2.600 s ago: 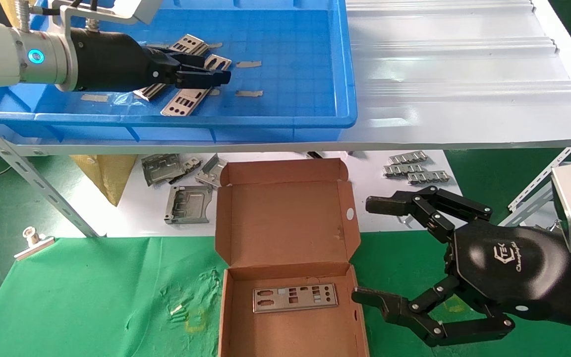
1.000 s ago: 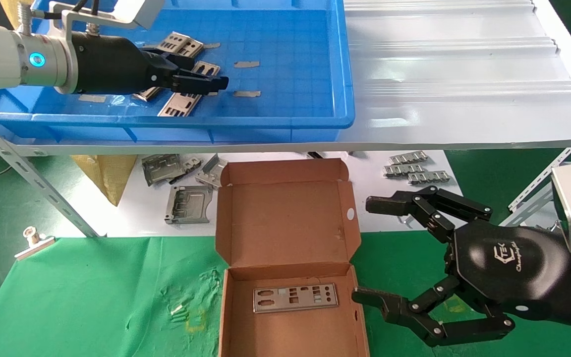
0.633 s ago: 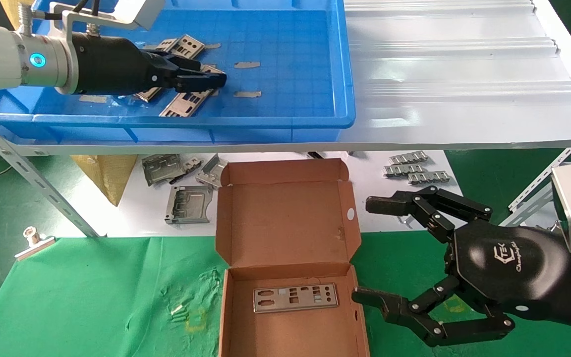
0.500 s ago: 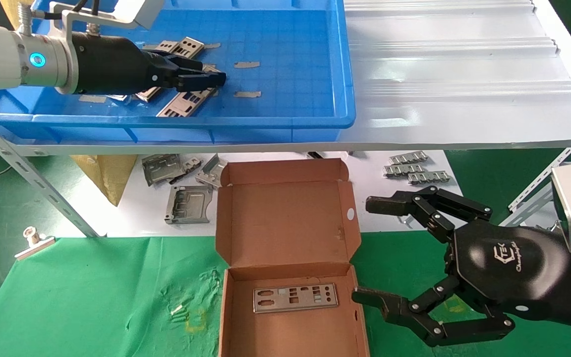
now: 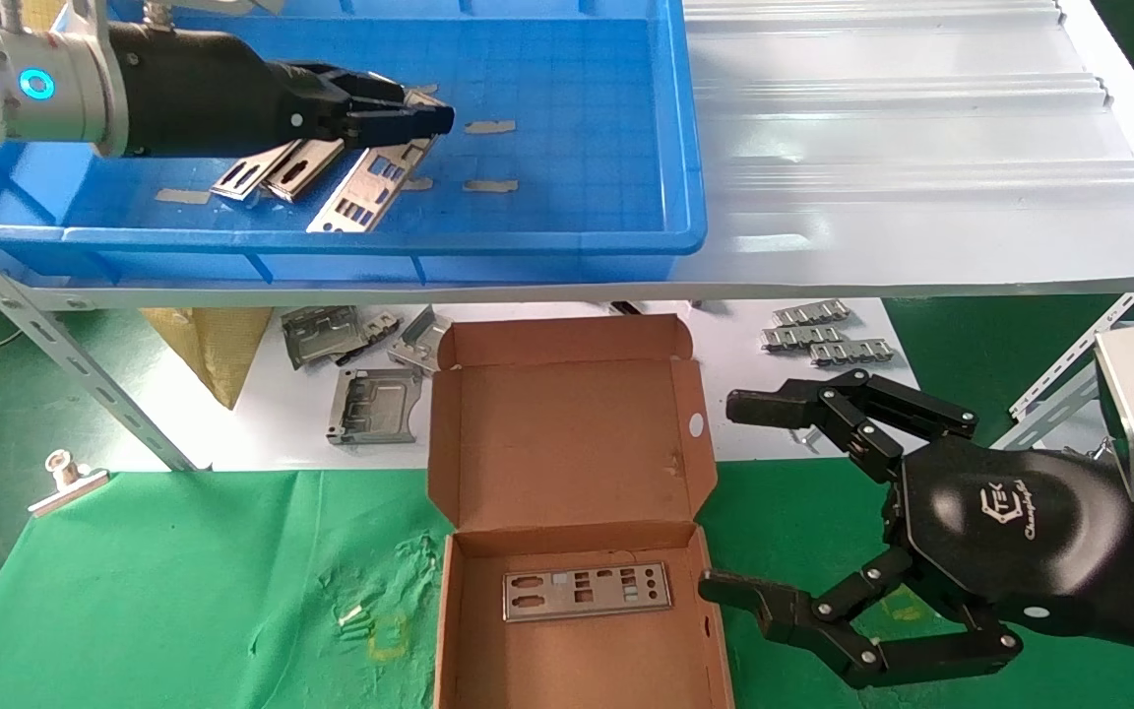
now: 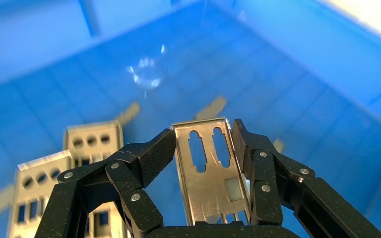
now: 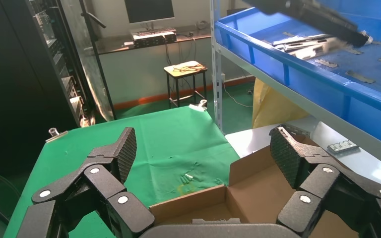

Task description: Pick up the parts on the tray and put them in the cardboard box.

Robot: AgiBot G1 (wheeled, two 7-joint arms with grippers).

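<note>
Left gripper (image 5: 429,120) is clamped on one plate (image 5: 370,182) over the tray (image 5: 567,241), far left; the wrist view shows the plate (image 6: 209,168) pinched between both fingers (image 6: 151,153), far end sticking out past the tips. In the head view it hangs tilted, near end dropping toward the tray floor. Two more plates (image 5: 277,167) lie in the tray just left of it, partly under the arm

Cardboard box (image 5: 577,630) sits open near centre, one plate (image 5: 587,591) already flat inside. Right gripper (image 5: 739,502) is parked beside the box on its right, fingers spread wide, holding nothing

For this step: I'd lift until the low end clears the tray's near rim before swinging toward the box, keep the squeeze steady since it's an edge grip, and lower flat next to the plate already inside

Can't tell how deep the plate sits in the jaws, nor whether its low end touches the tray floor. Box's near edge is cut off
</note>
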